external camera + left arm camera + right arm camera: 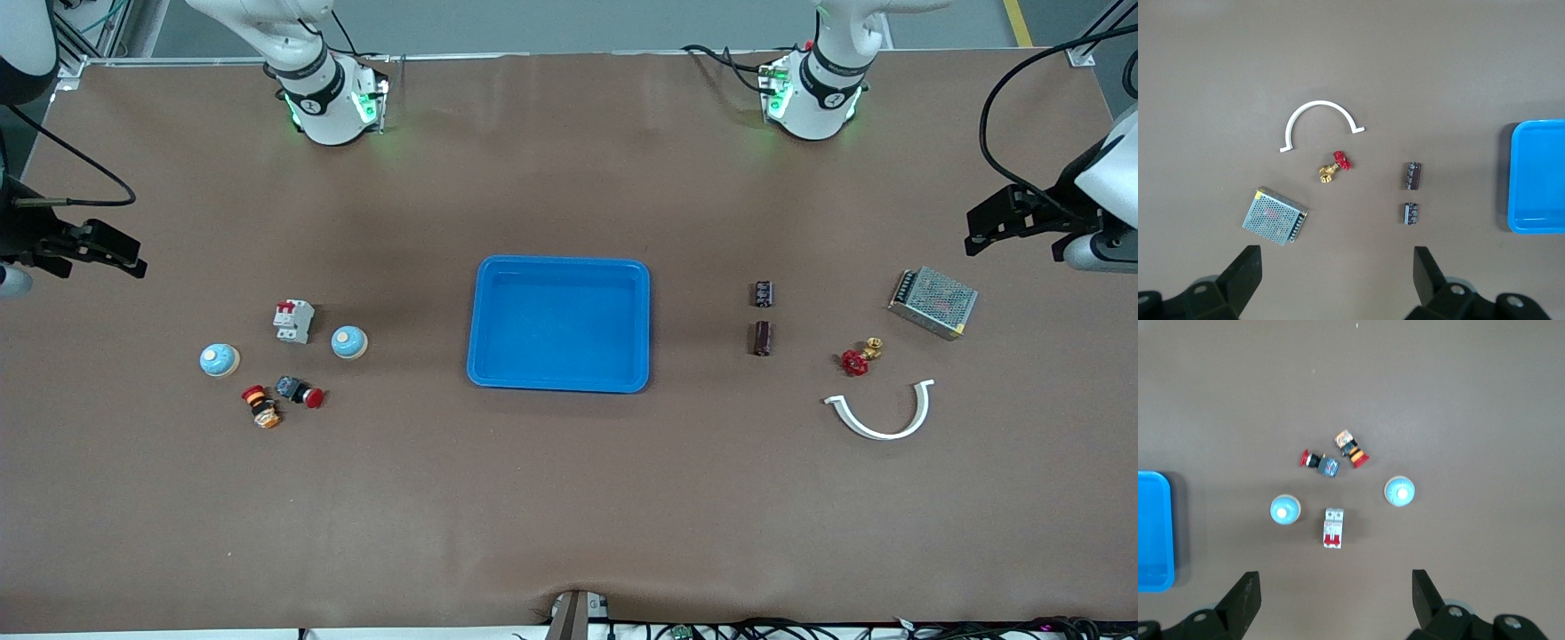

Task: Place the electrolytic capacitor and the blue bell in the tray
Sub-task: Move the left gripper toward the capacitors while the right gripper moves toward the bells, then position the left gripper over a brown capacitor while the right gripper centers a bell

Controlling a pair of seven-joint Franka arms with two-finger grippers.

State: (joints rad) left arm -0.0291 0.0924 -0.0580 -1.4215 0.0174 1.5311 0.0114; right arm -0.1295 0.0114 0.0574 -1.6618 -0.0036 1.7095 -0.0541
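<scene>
Nearest you, the white curved bracket [883, 416] lies toward the left arm's end of the table. Farther up, the blue tray [560, 324] sits mid-table. You have two electrolytic capacitors [763, 338] [764, 293] beside it toward the left arm's end, and two blue bells [349, 342] [219, 359] toward the right arm's end, a white circuit breaker [293, 320] between them. Your left gripper [1009, 218] hangs with its jaws wide over the table near the metal power supply [933, 302]. Your right gripper [98, 249] hangs equally wide at the right arm's end.

Both arms raised at table ends, left gripper [1000, 227] and right gripper [111, 249] jaws wide.
</scene>
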